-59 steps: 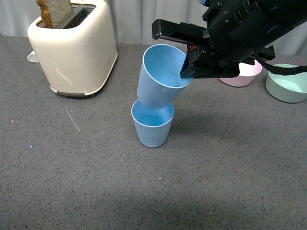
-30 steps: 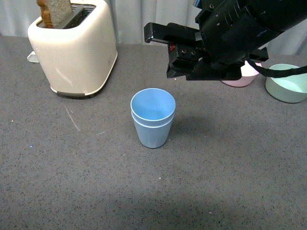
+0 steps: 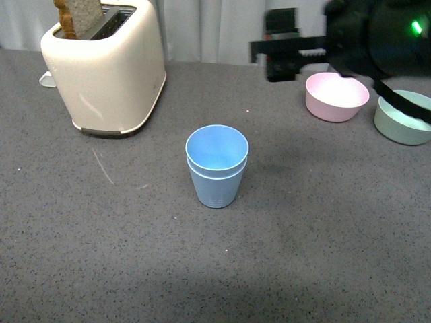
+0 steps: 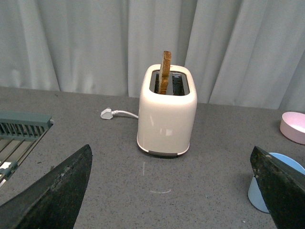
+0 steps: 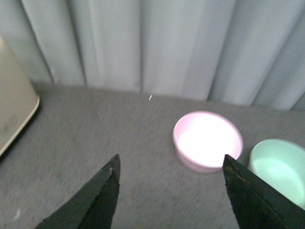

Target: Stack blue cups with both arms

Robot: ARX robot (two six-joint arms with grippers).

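The two blue cups (image 3: pixel 217 165) stand nested one inside the other, upright, in the middle of the grey table. In the left wrist view, part of the cups (image 4: pixel 257 195) shows behind one finger. My right gripper (image 3: pixel 279 50) is open and empty. It is raised behind and to the right of the cups, blurred by motion. In its own wrist view the right gripper (image 5: pixel 171 191) faces the bowls, and the cups are out of that view. My left gripper (image 4: pixel 176 200) is open and empty, facing the toaster. The left arm is out of the front view.
A cream toaster (image 3: pixel 104 67) with a slice of bread stands at the back left. A pink bowl (image 3: pixel 337 96) and a green bowl (image 3: pixel 404 118) sit at the back right. In the left wrist view a grey rack (image 4: pixel 19 129) and a white plug (image 4: pixel 108 113) lie beside the toaster.
My right gripper let go of the upper blue cup, which dropped into the lower one. The gripper then rose and pulled back to the right, away from the cups.
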